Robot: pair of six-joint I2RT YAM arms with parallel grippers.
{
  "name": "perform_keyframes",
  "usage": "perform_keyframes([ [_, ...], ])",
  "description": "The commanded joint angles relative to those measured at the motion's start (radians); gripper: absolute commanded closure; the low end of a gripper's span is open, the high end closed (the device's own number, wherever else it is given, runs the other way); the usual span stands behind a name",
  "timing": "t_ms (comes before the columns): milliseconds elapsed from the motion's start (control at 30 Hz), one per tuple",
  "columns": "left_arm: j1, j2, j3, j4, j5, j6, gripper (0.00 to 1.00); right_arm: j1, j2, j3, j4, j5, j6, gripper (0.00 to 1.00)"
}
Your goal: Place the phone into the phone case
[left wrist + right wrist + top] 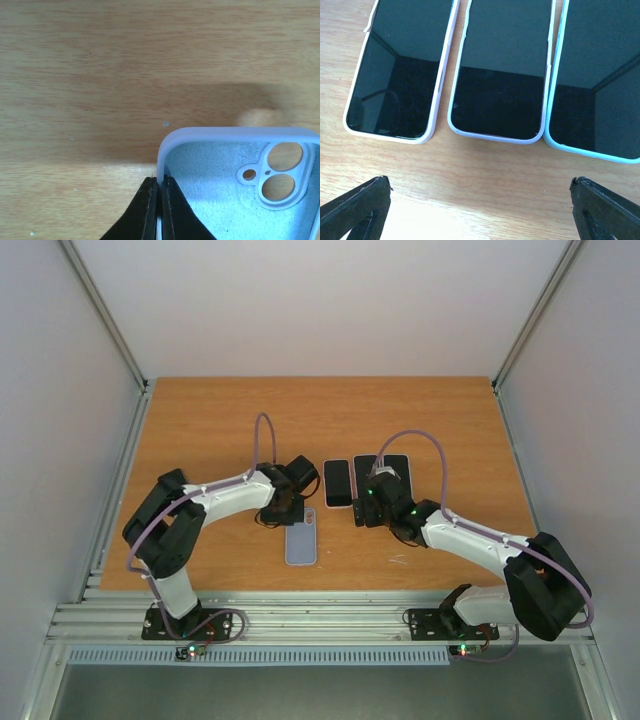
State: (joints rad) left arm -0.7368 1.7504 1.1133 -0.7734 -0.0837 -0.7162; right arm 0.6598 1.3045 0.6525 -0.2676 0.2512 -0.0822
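Left jaws: shut tight on the side wall of the phone case [220,200]. They pinch the rim near the camera-cutout end, one finger inside and one outside. The case is open side up, raised off the surface [100,75] at least at the gripped end.

Right jaws: wide open, holding nothing, tips low over the wood. Three phones lie face up, side by side, just ahead of them:
- white-edged phone [395,70], left in my wrist view
- lilac-edged phone [502,70], centred between the tips
- blue-edged phone [600,75], right

I can't tell which is the task phone. On the top camera the case sits nearer the arm bases than the phone row, apart from it.
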Motion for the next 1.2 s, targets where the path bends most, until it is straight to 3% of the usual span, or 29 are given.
perform_keyframes([
  [0,0.000,0.023,0.012,0.027,-0.014,-0.078,0.95,-0.006,0.006,-0.012,0.044,0.029,0.013,0.02],
  [167,0.001,0.056,0.019,0.017,-0.026,-0.093,0.88,-0.006,0.022,-0.012,0.054,0.020,0.013,0.02],
  [300,0.005,0.027,0.001,0.021,-0.031,-0.113,0.69,-0.006,0.023,-0.013,0.058,0.018,0.013,0.02],
  [433,0.044,-0.036,-0.008,-0.012,-0.058,-0.113,0.56,-0.005,0.023,-0.013,0.066,0.011,0.010,0.02],
  [867,0.417,-0.193,-0.045,-0.126,-0.155,0.031,0.02,-0.006,0.023,-0.010,0.078,-0.026,0.015,0.02],
  [1167,0.720,-0.121,-0.006,-0.112,-0.114,0.149,0.01,-0.006,0.020,-0.010,0.080,-0.033,0.015,0.02],
])
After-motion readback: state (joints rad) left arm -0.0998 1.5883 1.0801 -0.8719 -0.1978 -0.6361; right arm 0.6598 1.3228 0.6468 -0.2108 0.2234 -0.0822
